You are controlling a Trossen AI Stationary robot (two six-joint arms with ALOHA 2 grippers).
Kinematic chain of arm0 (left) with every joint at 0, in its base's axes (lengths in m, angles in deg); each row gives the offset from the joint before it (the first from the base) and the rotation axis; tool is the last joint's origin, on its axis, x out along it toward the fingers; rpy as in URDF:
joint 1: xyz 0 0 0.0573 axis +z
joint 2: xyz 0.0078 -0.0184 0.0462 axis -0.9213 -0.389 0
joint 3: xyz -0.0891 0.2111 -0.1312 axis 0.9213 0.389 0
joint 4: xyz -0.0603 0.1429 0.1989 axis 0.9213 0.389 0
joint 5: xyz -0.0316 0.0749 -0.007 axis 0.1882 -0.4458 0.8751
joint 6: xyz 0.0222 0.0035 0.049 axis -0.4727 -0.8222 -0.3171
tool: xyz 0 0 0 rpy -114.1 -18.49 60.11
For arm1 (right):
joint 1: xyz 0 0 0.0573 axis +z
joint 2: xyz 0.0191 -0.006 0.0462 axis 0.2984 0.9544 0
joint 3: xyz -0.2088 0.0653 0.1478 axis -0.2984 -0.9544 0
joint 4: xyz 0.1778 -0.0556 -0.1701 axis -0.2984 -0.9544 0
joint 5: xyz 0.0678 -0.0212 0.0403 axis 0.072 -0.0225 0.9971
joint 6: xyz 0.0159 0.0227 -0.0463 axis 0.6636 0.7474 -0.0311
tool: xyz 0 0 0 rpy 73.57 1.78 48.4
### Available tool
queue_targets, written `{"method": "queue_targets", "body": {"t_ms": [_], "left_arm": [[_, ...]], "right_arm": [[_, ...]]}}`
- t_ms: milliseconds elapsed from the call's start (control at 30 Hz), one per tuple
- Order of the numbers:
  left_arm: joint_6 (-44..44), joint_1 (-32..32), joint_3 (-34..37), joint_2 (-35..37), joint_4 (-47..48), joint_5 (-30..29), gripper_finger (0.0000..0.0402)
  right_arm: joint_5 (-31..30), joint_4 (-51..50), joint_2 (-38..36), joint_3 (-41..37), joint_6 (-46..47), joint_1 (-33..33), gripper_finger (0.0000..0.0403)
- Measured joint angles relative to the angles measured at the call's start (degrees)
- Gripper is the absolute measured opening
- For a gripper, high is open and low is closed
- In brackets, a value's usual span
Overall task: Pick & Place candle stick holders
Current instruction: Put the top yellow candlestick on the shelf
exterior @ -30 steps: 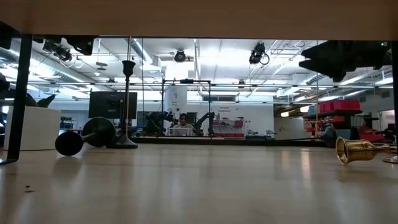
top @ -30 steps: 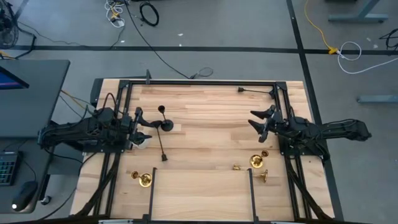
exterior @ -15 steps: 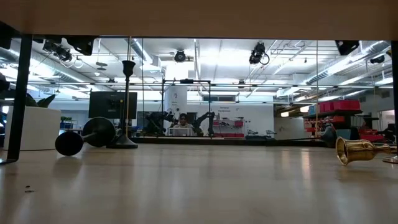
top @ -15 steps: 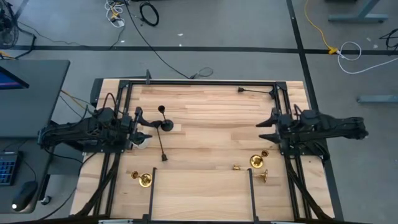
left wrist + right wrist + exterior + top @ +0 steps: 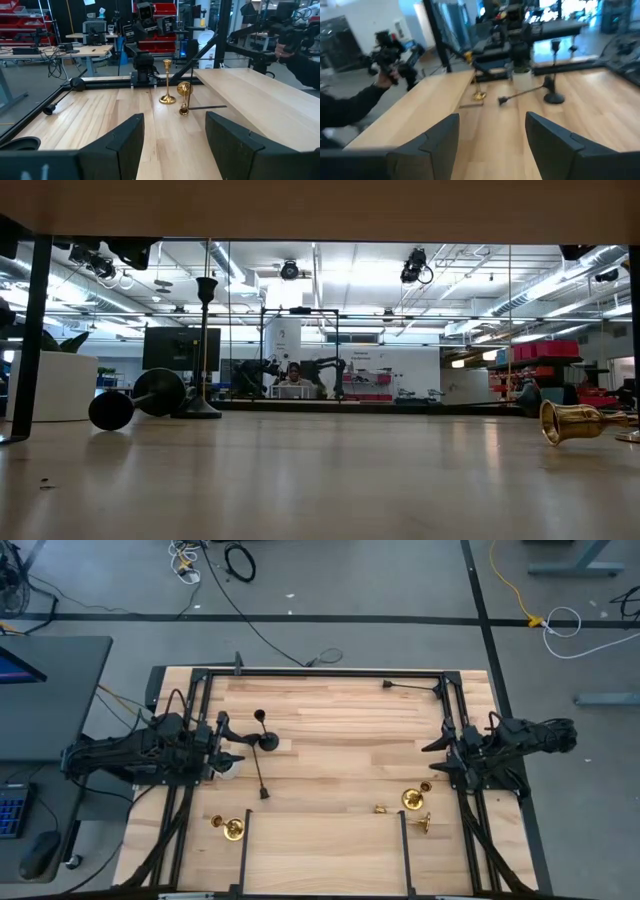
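Observation:
Near the table's left side, one black candle stick holder [image 5: 268, 739] stands upright and a second [image 5: 262, 776] lies on its side. A third black one [image 5: 392, 686] lies at the far right. One brass holder [image 5: 232, 829] stands near left, and others [image 5: 411, 799] lie and stand near right. In the left wrist view one of these [image 5: 167, 84] stands on its base. My left gripper [image 5: 224, 739] is open and empty beside the upright black holder. My right gripper [image 5: 438, 757] is open and empty at the right edge, just beyond the brass holders.
A white pot with a green plant [image 5: 229, 766] stands right by my left gripper. A black frame [image 5: 320, 671] borders the table, with two posts [image 5: 404, 840] near the front. In the right wrist view, a person's hand holds a device [image 5: 390, 60] beyond the table.
My right gripper has drawn back toward the table's right edge and turned a little. It has almost left the low view. Nothing on the table has moved.

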Motion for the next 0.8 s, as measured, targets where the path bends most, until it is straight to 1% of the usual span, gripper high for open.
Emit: {"method": "queue_targets", "body": {"t_ms": [67,200,233,333,467,600,700,767,800], "left_arm": [[0.00,0.00,0.00,0.00,-0.02,0.00,0.0211],[0.15,-0.01,0.00,0.00,-0.01,0.00,0.0211],[0.15,0.00,0.00,0.00,-0.02,0.00,0.0211],[0.15,0.00,0.00,0.00,-0.02,0.00,0.0211],[0.17,0.00,0.00,0.00,-0.02,0.00,0.0211],[0.17,0.00,0.00,0.00,-0.02,0.00,0.0211],[0.16,-0.02,0.00,0.00,-0.02,-0.02,0.0211],[-0.09,0.00,0.00,0.00,0.00,-0.02,0.0211],[-0.08,0.00,0.00,0.00,-0.03,-0.02,0.0211]], "right_arm": [[-1.88,2.30,0.00,-1.77,-0.73,1.01,0.0229],[-2.59,7.34,0.00,-6.60,-2.13,2.73,0.0229],[-3.11,6.84,0.00,-7.15,-2.32,3.02,0.0229],[-5.51,4.87,0.00,-7.14,1.05,3.78,0.0229],[-5.45,4.05,0.11,-5.42,1.56,5.08,0.0229],[-4.96,-3.75,0.70,-2.08,6.69,6.44,0.0229],[-4.88,-5.44,2.26,0.04,9.13,7.28,0.0229],[-3.01,-6.03,3.89,1.83,9.83,7.62,0.0229],[-1.95,-7.90,4.99,2.57,10.87,7.79,0.0229]]}}
